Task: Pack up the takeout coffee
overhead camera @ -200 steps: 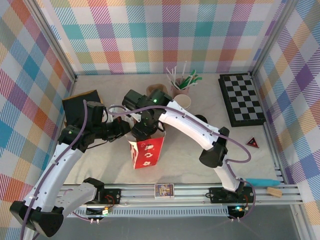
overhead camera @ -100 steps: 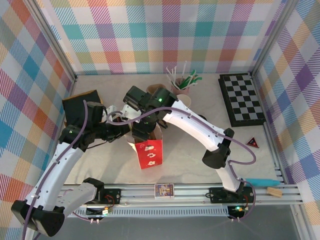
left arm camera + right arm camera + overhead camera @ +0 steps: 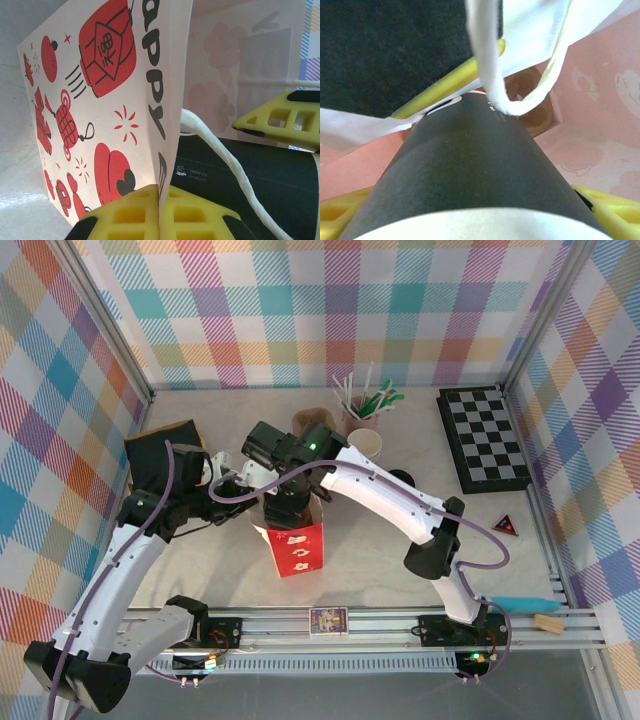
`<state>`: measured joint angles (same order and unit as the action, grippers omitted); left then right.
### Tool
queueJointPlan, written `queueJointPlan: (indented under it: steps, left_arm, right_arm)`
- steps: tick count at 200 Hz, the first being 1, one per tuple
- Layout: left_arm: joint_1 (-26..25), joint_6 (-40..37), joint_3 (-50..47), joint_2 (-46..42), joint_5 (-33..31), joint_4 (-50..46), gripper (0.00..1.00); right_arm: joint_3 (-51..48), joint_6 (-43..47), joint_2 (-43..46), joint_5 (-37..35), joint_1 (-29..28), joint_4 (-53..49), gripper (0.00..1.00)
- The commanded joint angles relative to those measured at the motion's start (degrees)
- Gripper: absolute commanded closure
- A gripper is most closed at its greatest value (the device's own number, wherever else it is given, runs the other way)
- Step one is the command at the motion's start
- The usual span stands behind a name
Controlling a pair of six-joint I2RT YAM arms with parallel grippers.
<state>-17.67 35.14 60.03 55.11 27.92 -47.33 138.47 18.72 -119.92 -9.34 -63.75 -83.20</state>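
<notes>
**Step in hand: insertion of the cup into the bag.**

1. The takeout coffee (image 3: 470,165) is off the table, at the mouth of the red-and-white gift bag (image 3: 297,548). In the right wrist view its dark band points down into the bag's pink interior. How deep it sits cannot be told.
2. The right gripper (image 3: 480,217) is clamped on the cup, with one yellow finger on each side of the band and the jaws standing wide. Its arm reaches the bag from 2 o'clock in the top view.
3. A white rope handle (image 3: 485,60) hangs across the cup at its 12 o'clock edge, in the path of descent.
4. The left gripper (image 3: 160,212) is closed on the edge of the bag's printed wall. It pinches the paper between its pads at the bag's 10 o'clock side and holds the mouth apart.

**Next move, as a judgement:**

- Lower the cup straight down, upright, until it rests on the bag floor.
- Clear or push past the rope handle so that it does not snag the cup.
- Maintain the left pinch until the cup is seated, then release the right jaws.
</notes>
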Motion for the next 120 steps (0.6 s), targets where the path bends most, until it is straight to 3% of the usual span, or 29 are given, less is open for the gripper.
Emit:
queueJointPlan:
  steps: [1, 31, 69, 120]
  left_arm:
    - [-0.3, -1.3, 0.8, 0.0, 3.9, 1.1, 1.00]
    - [-0.3, -1.7, 0.8, -0.2, 4.4, 0.7, 1.00]
    - [-0.3, -1.7, 1.0, -0.5, 4.4, 0.6, 1.00]
    - [-0.3, -2.2, 1.5, -0.8, 3.6, 0.1, 1.00]
  right_arm:
    - [1.6, 0.9, -4.5, 5.0, -0.2, 2.1, 0.60]
    - [3.7, 1.8, -6.8, 6.0, 1.0, 2.2, 0.60]
    - [4.5, 2.3, -9.4, 1.8, 1.1, 2.9, 0.61]
    - [3.3, -3.5, -9.6, 1.6, 2.9, 0.1, 0.62]
